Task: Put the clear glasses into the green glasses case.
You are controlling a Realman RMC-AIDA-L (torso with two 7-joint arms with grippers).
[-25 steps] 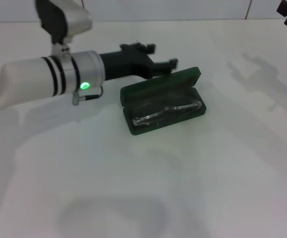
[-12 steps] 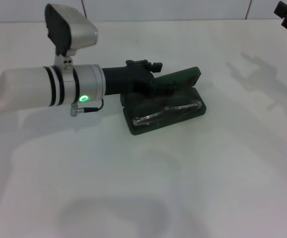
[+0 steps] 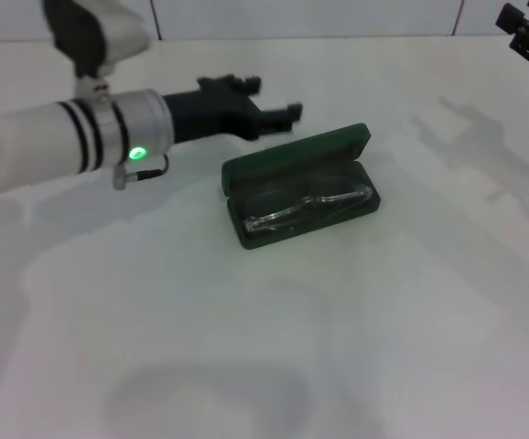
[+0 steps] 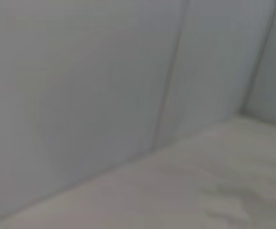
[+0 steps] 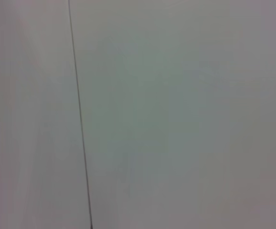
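Observation:
The green glasses case (image 3: 246, 174) lies open in the middle of the white table in the head view, its lid tilted back on the far side. The clear glasses (image 3: 307, 205) rest folded inside the case's lower half. My left gripper (image 3: 266, 101) hovers just beyond the case's far left corner, apart from the lid, open and holding nothing. Only part of my right gripper (image 3: 528, 35) shows, raised at the far right edge, well away from the case. Neither wrist view shows the case or the glasses.
The white table (image 3: 338, 347) spreads around the case, and a pale panelled wall (image 4: 104, 71) stands behind it. My left forearm (image 3: 81, 142) reaches in over the table's left side. The right wrist view shows only wall (image 5: 176, 114).
Half a second ago my left gripper was down at the case's lid; it has since pulled back to the left and away. The case stays open with the glasses inside.

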